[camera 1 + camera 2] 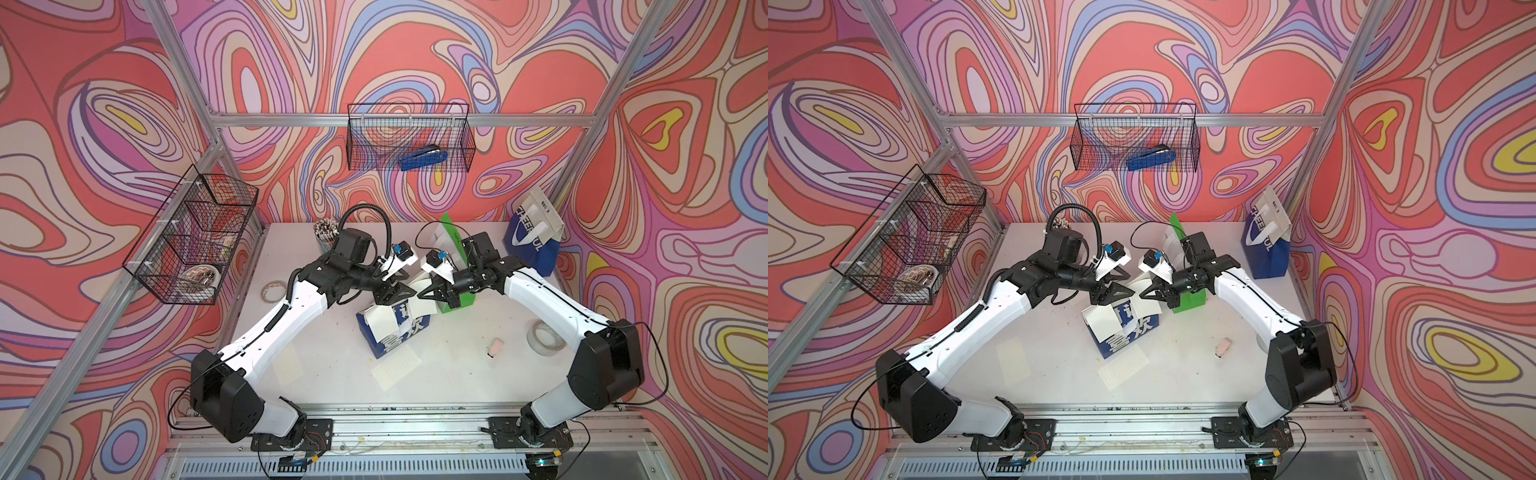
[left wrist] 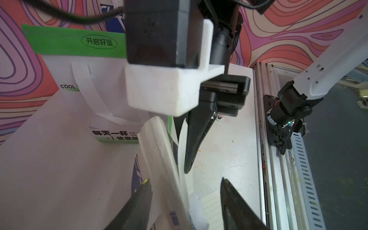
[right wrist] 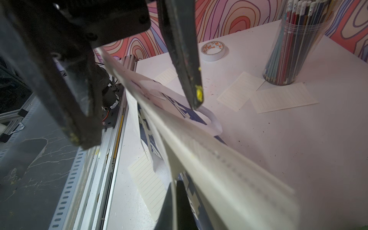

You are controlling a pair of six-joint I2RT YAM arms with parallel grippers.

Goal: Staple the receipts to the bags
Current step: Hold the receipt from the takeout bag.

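Two grippers of mine meet over the blue-white bag (image 1: 395, 338) with the big Chinese characters, at the table's middle. My right gripper (image 3: 176, 184) is pinched tight on the bag's cream top edge. My left gripper (image 2: 184, 180) stands spread, one finger on each side of that slip. A receipt (image 1: 395, 369) lies flat at the bag's 6 o'clock, a second receipt (image 1: 286, 365) at its 8 o'clock. The green bag (image 1: 459, 305) stands at 1 o'clock, the CHEERFUL bag (image 1: 525, 245) farther off at 2 o'clock.
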